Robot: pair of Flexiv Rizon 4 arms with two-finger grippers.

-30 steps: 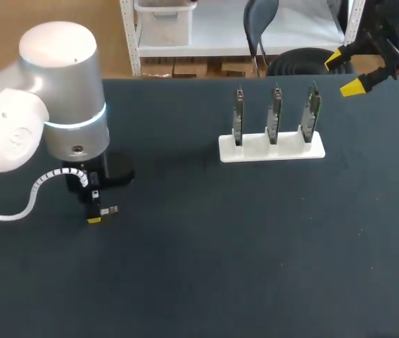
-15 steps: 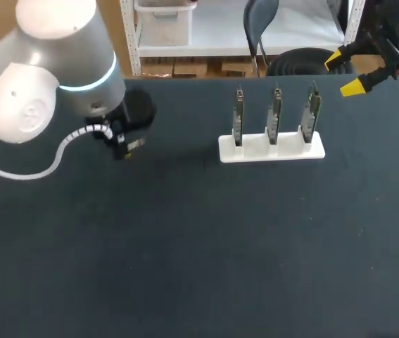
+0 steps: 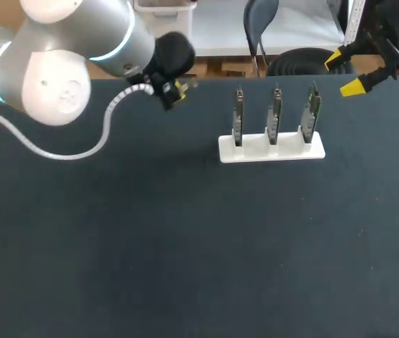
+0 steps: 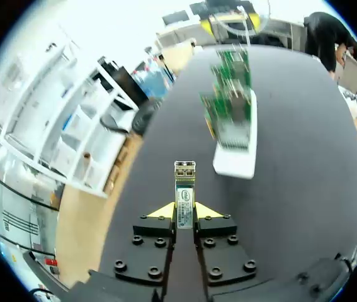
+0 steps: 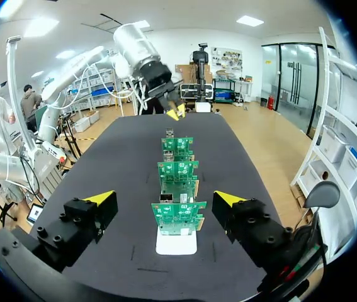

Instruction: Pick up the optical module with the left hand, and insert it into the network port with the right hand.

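The optical module [image 4: 184, 200], a slim metal stick with a label, is clamped between my left gripper's [image 4: 185, 211] yellow tips, its end pointing ahead toward the rack. In the head view this left gripper [image 3: 179, 87] hangs above the table's far edge, left of the rack. A white rack [image 3: 271, 148] holds three upright green circuit boards [image 3: 275, 113] in a row. My right gripper [image 3: 350, 71] hovers open at the far right, beyond the rack. From its wrist view the right gripper [image 5: 164, 199] has its fingers wide apart, either side of the nearest board [image 5: 178, 217].
The dark table [image 3: 199, 267] stretches out in front of the rack. The left arm's white cable [image 3: 79, 151] loops down over the table's left part.
My left arm has risen from the near-left table and swung up and right toward the rack, carrying the module. The right arm has kept still.
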